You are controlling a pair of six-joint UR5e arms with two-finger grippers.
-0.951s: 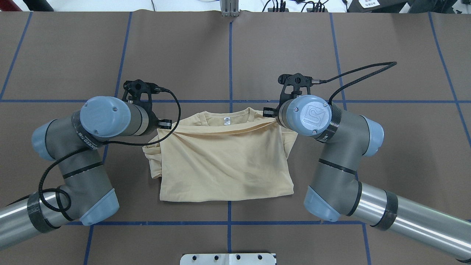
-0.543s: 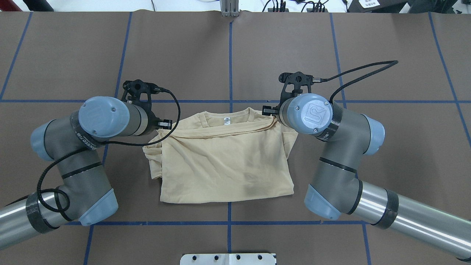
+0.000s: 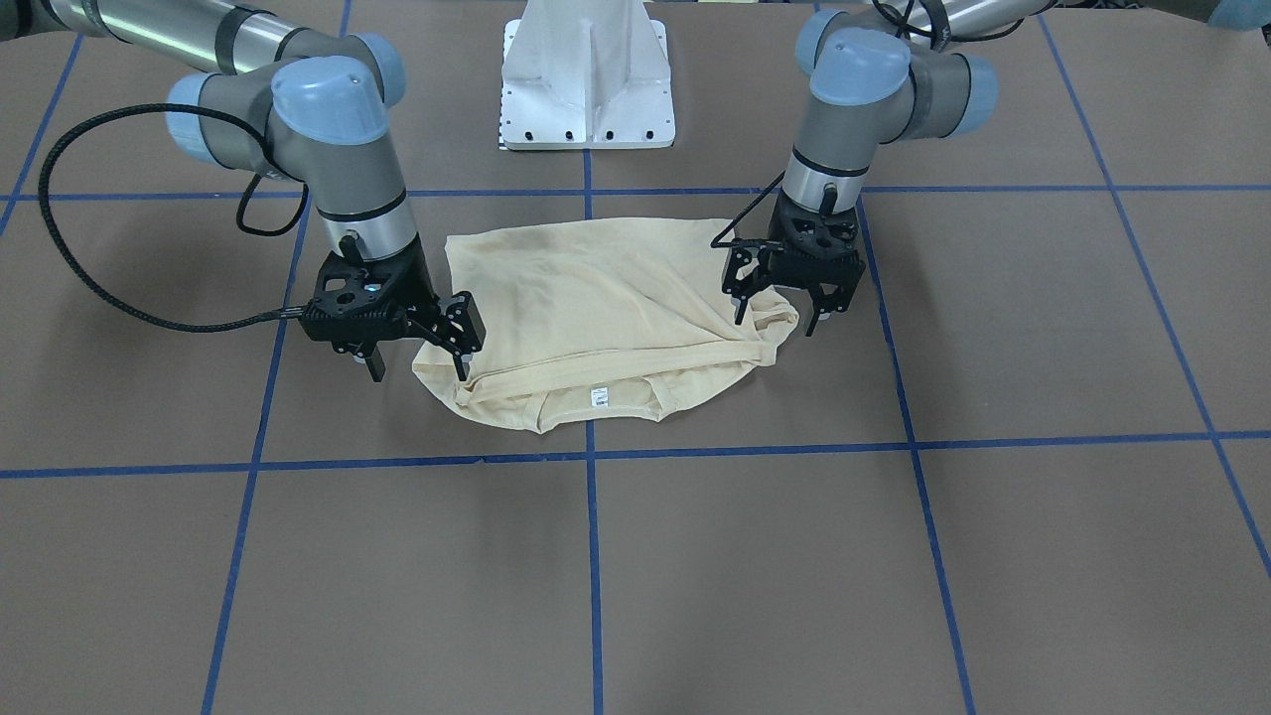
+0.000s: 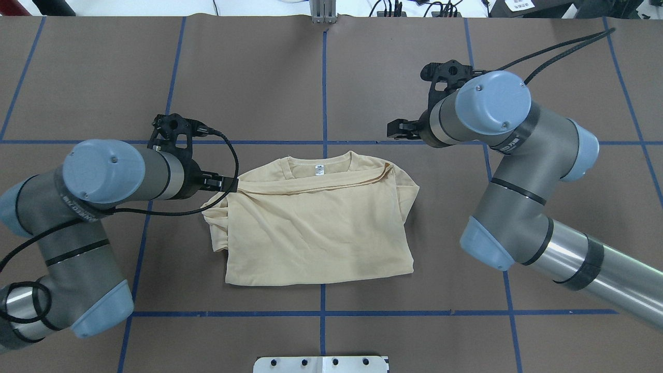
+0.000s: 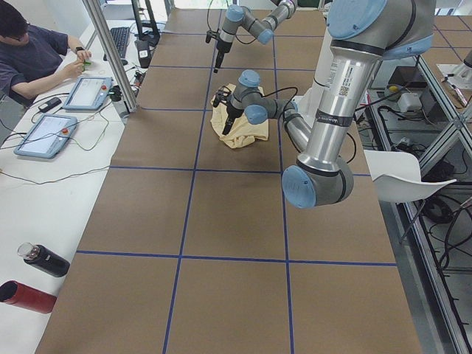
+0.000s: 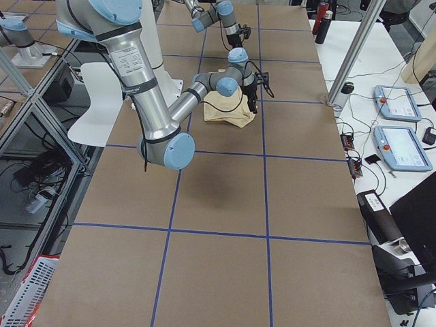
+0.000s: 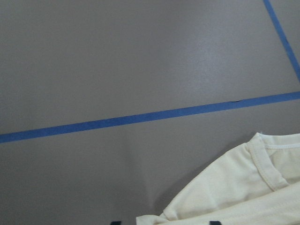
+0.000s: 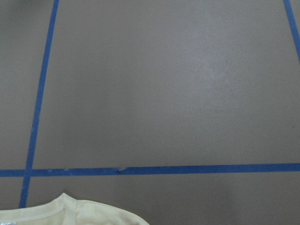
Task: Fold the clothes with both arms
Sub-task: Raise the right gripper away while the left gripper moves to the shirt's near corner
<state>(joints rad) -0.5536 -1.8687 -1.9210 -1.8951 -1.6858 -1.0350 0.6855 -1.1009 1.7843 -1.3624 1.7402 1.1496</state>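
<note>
The pale cream-yellow T-shirt point(image 4: 316, 228) lies folded on the brown table, neck away from the robot, white neck label point(image 4: 319, 169) up; the print is hidden. It also shows in the front view point(image 3: 606, 298). My left gripper point(image 4: 222, 182) is open and empty, just above the bunched sleeve at the shirt's left shoulder point(image 3: 775, 326). The left wrist view shows that shoulder point(image 7: 234, 187) between its spread fingertips. My right gripper point(image 4: 396, 130) is open and empty, raised off the right shoulder point(image 3: 417, 372). The right wrist view shows the collar edge point(image 8: 70, 211) and the right shoulder.
The white pedestal base point(image 3: 588, 89) stands at the robot's edge of the table. Blue tape lines point(image 4: 323, 88) cross the brown cover. An operator point(image 5: 37, 55) sits beside tablets point(image 5: 88, 92) at the far side; two bottles point(image 5: 33, 276) lie near the corner.
Both arms have drawn outward and up from the shirt's shoulders; the right gripper moved farthest, away and to the right. The shirt lies as before.
</note>
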